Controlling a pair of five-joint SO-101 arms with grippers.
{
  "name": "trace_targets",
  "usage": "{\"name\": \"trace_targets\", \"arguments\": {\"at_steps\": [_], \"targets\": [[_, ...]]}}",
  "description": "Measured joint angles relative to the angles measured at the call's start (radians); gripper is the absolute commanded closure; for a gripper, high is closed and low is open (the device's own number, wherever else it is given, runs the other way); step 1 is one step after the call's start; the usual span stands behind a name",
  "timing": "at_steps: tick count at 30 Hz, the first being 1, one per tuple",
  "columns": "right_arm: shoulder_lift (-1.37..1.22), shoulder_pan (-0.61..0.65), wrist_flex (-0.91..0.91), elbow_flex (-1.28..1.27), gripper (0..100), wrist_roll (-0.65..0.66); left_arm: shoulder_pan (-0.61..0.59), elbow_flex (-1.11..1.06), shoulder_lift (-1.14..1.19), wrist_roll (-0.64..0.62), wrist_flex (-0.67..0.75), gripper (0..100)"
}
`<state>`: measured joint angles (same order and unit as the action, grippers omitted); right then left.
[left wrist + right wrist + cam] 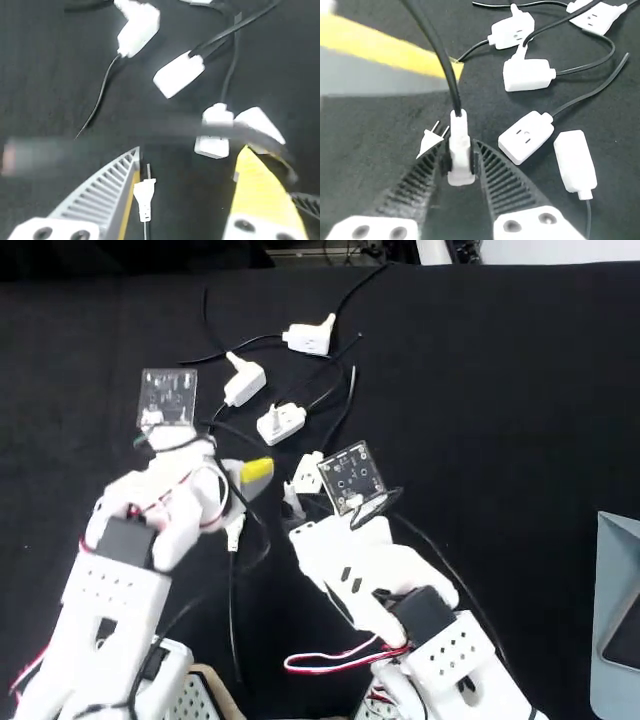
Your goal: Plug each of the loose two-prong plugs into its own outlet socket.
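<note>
right gripper (pixel 459 156) clamping white plastic connector on black cable (pixel 459 142); left gripper (pixel 190 150) gaping open, small white two-prong plug (pixel 144 196) lying between its fingers (pixel 107 192) on black table (pixel 50 75)

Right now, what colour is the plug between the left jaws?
White plug; best in left wrist view.

A blurred dark cable (pixel 170 127) partly hides a white connector (pixel 212 146).

White two-prong plug (pixel 144 193) lying loose, black-corded white outlet sockets (pixel 526 136) nearby, another plug upright in right tool (pixel 460 149)
</note>
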<state>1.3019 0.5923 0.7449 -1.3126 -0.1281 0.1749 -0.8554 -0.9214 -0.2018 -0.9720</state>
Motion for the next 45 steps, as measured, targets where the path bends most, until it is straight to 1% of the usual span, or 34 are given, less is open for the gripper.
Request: {"name": "trace_targets", "arguments": {"at_steps": [4,8,12,17,25,31,33,37,39,42,45], "targets": [[0.0,0.038,0.0,0.0,98.7,0.0,0.034,-0.094,-0.124,0.0,0.026,70],[0.0,0.058,0.0,-0.002,98.7,0.0,0.061,-0.153,-0.183,0.005,0.046,70],[0.0,0.058,0.0,-0.006,98.7,0.0,0.089,-0.176,-0.204,0.06,0.058,70],[0.002,0.063,0.0,-0.035,98.7,0.0,0.129,-0.193,-0.201,0.075,0.055,70],[0.003,0.064,0.0,-0.034,98.7,0.0,0.12,-0.195,-0.201,0.086,0.054,70],[0.012,-0.074,0.0,-0.034,98.7,0.0,-0.031,-0.195,-0.199,0.086,0.054,70],[0.012,-0.104,0.0,-0.034,98.7,0.0,-0.058,-0.195,-0.199,0.086,0.054,70],[0.012,-0.195,0.0,-0.029,98.6,0.0,-0.064,-0.195,-0.173,0.086,0.054,70],[0.012,-0.241,0.0,-0.029,98.6,0.0,-0.061,-0.19,-0.124,0.094,0.054,70],[0.012,-0.298,-0.014,-0.029,98.6,0.0,-0.032,-0.137,0.002,0.127,0.054,70],[0.012,-0.351,-0.061,-0.029,98.6,0.0,-0.006,-0.041,0.181,0.133,0.054,70]]}}
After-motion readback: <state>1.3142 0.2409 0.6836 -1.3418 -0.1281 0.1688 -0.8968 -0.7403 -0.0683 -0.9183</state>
